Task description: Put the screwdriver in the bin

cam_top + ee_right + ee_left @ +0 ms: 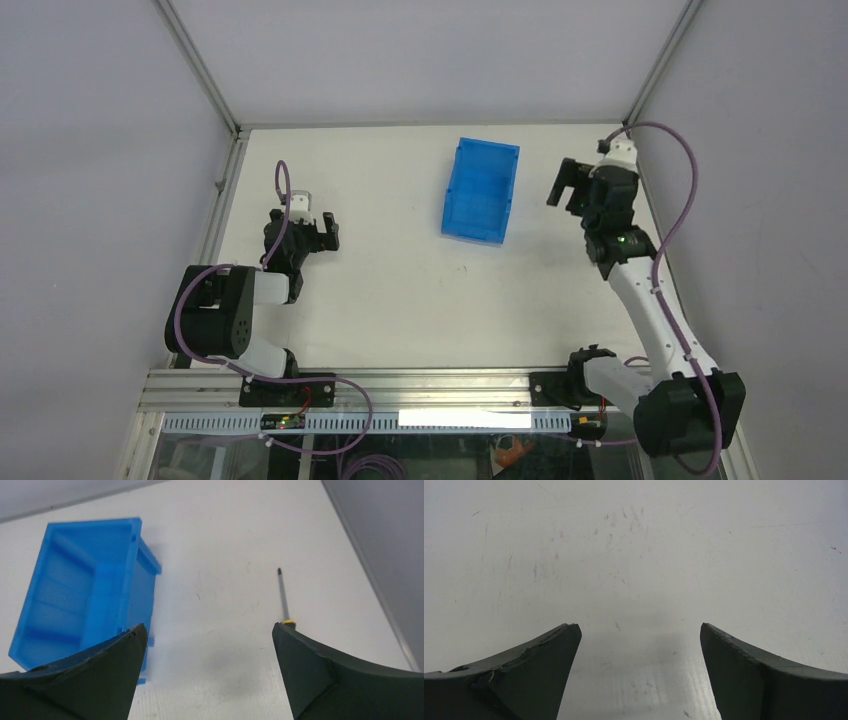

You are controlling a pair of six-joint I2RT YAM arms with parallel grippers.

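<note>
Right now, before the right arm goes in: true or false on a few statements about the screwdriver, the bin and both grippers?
1. The screwdriver lies on the table, outside the bin. True.
2. The right gripper is shut on the screwdriver. False: it is open and holds nothing.
3. The left gripper grips the bin. False: it is open, with only table between its fingers.
4. In the right wrist view, nothing shows inside the bin. True.
5. In that view, the screwdriver lies left of the bin. False: it lies to the right.
</note>
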